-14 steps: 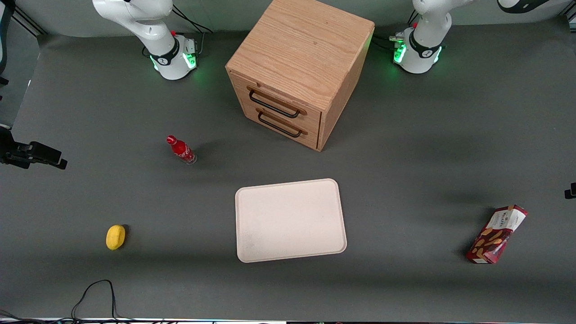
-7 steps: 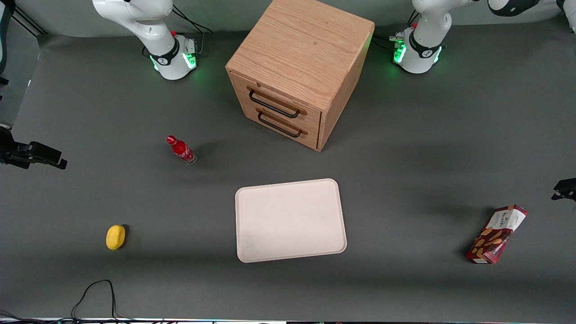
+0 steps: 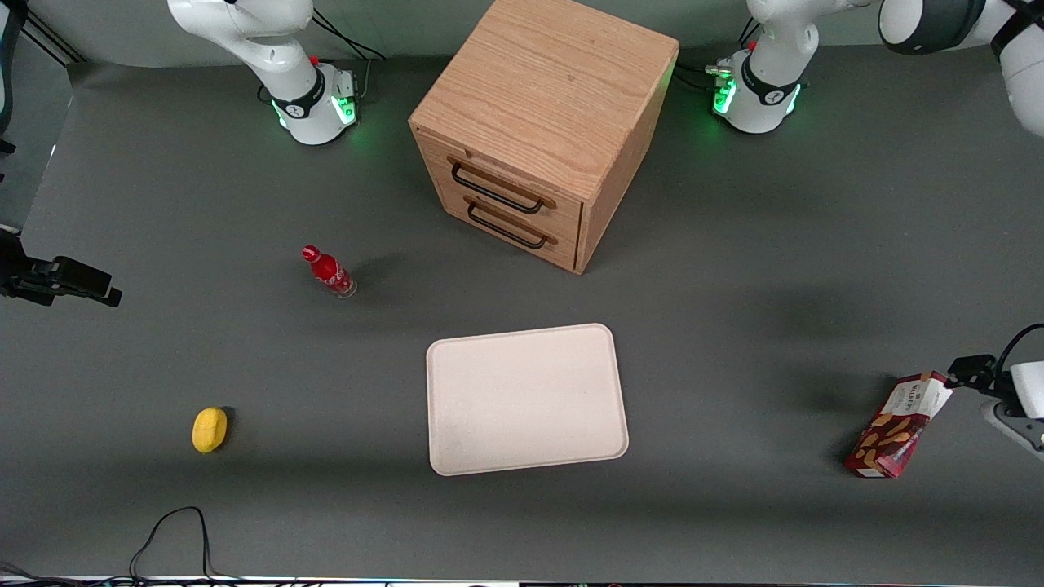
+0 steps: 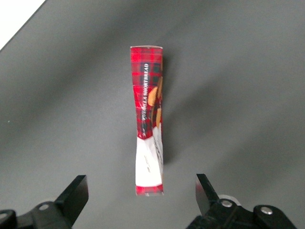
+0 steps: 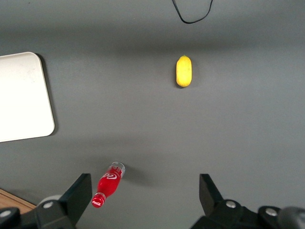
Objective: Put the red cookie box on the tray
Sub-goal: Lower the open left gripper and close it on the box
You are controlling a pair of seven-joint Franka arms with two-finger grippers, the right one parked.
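Dark grey matting is covering the whole table (image 3: 163, 187), with the tray (image 3: 526, 399) lying flat near its middle, nearer the front camera than the wooden drawer cabinet (image 3: 542, 130), and the red cookie box (image 3: 899, 424) lying on the mat well apart from the tray, toward the working arm's end. From the front, the gripper (image 3: 962, 373) is hovering just beside the box's white-panelled end, while the left wrist view is showing its fingers (image 4: 74, 195) spread wide, the box (image 4: 148, 119) lying between them and not gripped.
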